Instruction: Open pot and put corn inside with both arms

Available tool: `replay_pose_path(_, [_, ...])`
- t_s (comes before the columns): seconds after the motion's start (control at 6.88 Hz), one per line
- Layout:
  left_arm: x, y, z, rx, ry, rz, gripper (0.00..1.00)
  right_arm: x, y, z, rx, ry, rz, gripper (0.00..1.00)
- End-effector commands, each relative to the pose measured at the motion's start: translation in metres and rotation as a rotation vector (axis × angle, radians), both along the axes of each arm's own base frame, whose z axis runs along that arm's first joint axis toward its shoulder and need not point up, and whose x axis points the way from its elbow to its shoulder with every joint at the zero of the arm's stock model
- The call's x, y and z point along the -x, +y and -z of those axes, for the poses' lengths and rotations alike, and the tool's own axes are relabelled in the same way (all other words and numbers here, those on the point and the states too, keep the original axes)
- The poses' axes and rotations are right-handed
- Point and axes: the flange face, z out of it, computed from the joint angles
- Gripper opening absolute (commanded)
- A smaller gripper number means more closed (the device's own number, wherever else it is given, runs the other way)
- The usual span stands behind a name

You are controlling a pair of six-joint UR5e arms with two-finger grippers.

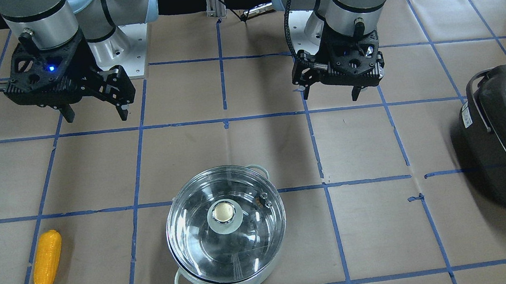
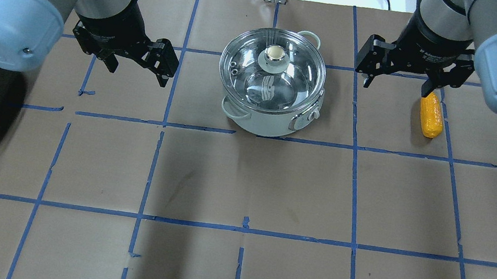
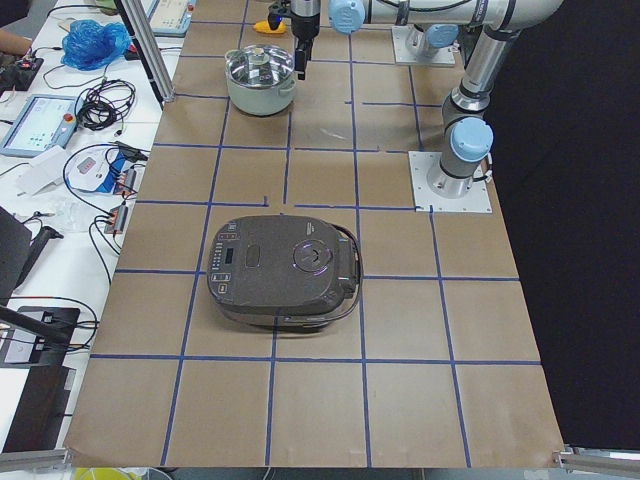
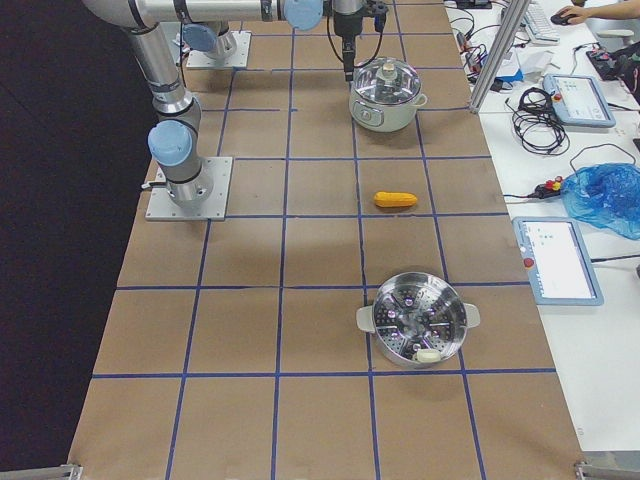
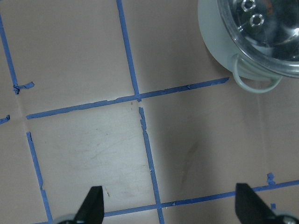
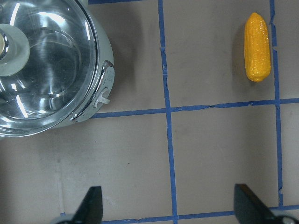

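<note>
pot point(image 2: 271, 125), lid point(image 2: 288, 83) on; corn point(image 2: 431, 115) on table point(image 2: 241, 184), well apart
left gripper point(image 2: 137, 71) and right gripper point(image 2: 395, 87): jaws wide apart, holding nothing, above the table.

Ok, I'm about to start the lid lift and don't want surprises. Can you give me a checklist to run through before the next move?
1. Lid seated on the pot: ok.
2. Knob uncovered, nothing above it: ok.
3. Left claw open and empty: ok.
4. Right claw open and empty: ok.
5. Corn lying free on the table, apart from the pot: ok.
6. Pot interior empty: ok.
</note>
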Motion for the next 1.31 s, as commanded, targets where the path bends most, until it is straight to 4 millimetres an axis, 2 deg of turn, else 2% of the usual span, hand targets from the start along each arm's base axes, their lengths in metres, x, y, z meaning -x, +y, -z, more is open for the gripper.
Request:
replay_pose_path(0.0, [0.001, 0.000, 0.000, 0.000, 0.002, 0.001, 1.00, -0.003, 0.003, -0.006, 0.015, -0.006, -0.028, 1.00])
replay_pose_path(0.15, [0.110, -0.038, 0.003, 0.031, 0.024, 0.003, 1.00, 0.081, -0.020, 0.007, -0.034, 0.011, -0.030, 0.92])
replay_pose_path(0.29, [0.104, -0.028, 0.005, 0.017, 0.013, 0.054, 1.00, 0.105, -0.045, 0.012, -0.018, 0.002, 0.001, 0.90])
replay_pose_path(0.44, [0.083, -0.015, 0.001, 0.019, 0.008, 0.056, 1.00, 0.120, -0.093, 0.045, -0.034, 0.000, -0.014, 0.85])
replay_pose_path(0.58, [0.061, -0.004, 0.006, 0.013, 0.021, 0.026, 1.00, 0.142, -0.140, 0.108, -0.059, 0.021, -0.074, 0.84])
replay_pose_path(0.73, [0.056, -0.021, 0.008, 0.023, 0.030, 0.005, 1.00, 0.171, -0.161, 0.162, -0.072, 0.019, -0.051, 0.84])
replay_pose_path(0.87, [0.067, -0.050, 0.000, 0.064, 0.082, 0.002, 1.00, 0.175, -0.169, 0.199, -0.054, 0.021, -0.119, 0.80])
replay_pose_path(1.02, [0.101, -0.083, -0.001, 0.072, 0.138, 0.012, 1.00, 0.188, -0.173, 0.254, -0.035, 0.025, -0.108, 0.80])
replay_pose_path(1.16, [0.156, -0.107, 0.027, 0.050, 0.132, 0.056, 1.00, 0.203, -0.171, 0.287, -0.037, 0.020, -0.087, 0.79])
